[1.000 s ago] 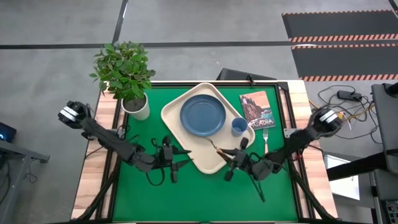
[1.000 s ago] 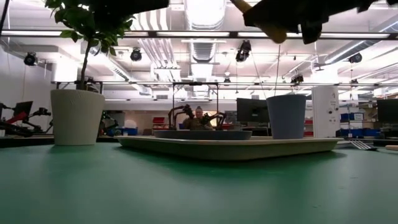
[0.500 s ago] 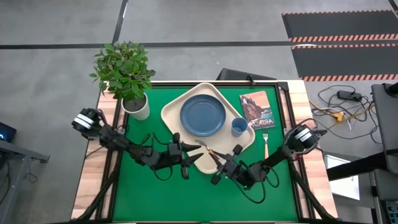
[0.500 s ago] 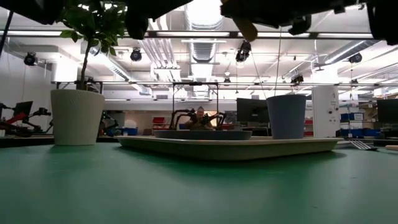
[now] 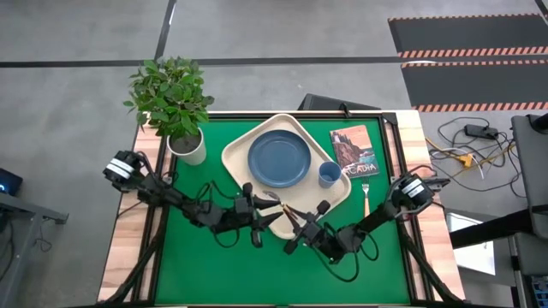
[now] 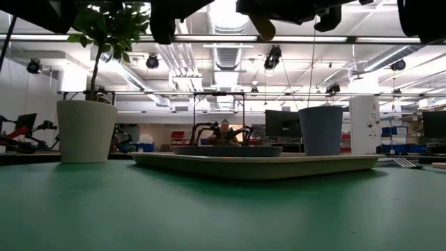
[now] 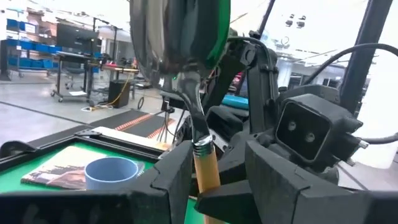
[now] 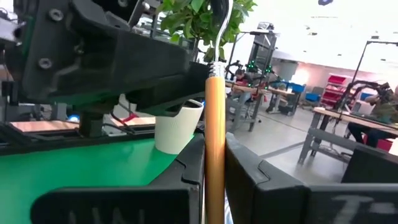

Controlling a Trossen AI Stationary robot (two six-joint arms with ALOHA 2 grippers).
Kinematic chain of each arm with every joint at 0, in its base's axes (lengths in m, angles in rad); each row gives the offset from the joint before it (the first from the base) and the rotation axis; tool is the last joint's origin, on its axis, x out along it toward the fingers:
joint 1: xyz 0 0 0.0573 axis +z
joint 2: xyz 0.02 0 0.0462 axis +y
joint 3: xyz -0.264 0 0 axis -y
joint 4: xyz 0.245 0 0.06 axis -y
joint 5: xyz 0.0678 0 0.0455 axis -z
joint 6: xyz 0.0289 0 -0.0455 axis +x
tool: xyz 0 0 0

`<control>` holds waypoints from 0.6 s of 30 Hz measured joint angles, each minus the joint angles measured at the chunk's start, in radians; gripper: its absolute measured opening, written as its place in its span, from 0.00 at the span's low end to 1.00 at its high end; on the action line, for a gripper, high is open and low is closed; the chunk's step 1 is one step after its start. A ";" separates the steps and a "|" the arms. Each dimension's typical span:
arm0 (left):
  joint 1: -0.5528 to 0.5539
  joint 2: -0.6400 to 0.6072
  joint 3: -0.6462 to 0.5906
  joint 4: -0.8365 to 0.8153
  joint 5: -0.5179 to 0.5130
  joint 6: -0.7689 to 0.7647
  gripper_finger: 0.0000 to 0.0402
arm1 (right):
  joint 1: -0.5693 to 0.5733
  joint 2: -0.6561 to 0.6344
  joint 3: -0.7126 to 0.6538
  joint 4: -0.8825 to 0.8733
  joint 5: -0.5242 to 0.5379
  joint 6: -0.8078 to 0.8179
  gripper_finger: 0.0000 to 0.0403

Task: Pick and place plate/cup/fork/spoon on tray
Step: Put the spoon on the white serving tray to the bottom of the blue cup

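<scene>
The spoon (image 5: pixel 285 210) has a silver bowl (image 7: pixel 177 37) and an orange handle, and is held in the air over the tray's near corner. My right gripper (image 5: pixel 300 229) is shut on it. My left gripper (image 5: pixel 264 212) is open, with its fingers on either side of the top of the handle (image 7: pixel 205 171), not gripping it. The blue plate (image 5: pixel 279 158) and the blue cup (image 5: pixel 329 174) stand on the cream tray (image 5: pixel 235 158). The fork (image 5: pixel 366 192) lies on the green table to the right of the tray. My right gripper pinches the spoon's orange handle (image 8: pixel 214 106) between its two fingers, on the part away from the bowl. The fingers come from the table's near right. The spoon is lifted clear, and its bowl end points toward my left gripper.
A white plant pot (image 5: pixel 188 147) stands at the far left. A brown-covered book (image 5: pixel 354 150) lies to the right of the tray, beyond the fork. Open green table (image 5: pixel 197 274) lies along the near edge. In the low view both arms hang above the tray (image 6: pixel 258 164).
My right gripper has carried the spoon toward the table's left, staying above the tray's near corner. My left gripper has moved toward the table's right, up to the spoon. The two grippers now stand close together with the spoon between them.
</scene>
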 joint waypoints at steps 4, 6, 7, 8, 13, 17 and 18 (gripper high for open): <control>0.012 0.001 0.011 0.001 0.000 0.004 0.32 | -0.004 0.000 -0.006 -0.002 -0.001 0.009 0.07; 0.015 0.006 0.017 0.007 -0.001 0.019 0.32 | -0.005 0.000 -0.010 -0.001 -0.002 0.027 0.07; 0.017 0.009 0.023 0.007 0.000 0.023 0.32 | -0.005 0.000 -0.011 -0.001 -0.001 0.029 0.07; 0.020 0.013 0.028 0.008 0.000 0.024 0.32 | -0.006 0.000 -0.011 -0.001 -0.001 0.029 0.07; 0.032 0.041 0.052 0.008 -0.015 0.026 0.26 | -0.010 0.000 -0.015 -0.001 0.003 0.047 0.07; 0.036 0.063 0.061 0.008 -0.018 0.024 0.15 | -0.010 0.000 -0.015 -0.001 0.008 0.048 0.07; 0.036 0.067 0.062 0.009 -0.016 0.021 0.12 | -0.009 0.000 -0.015 -0.001 0.013 0.048 0.07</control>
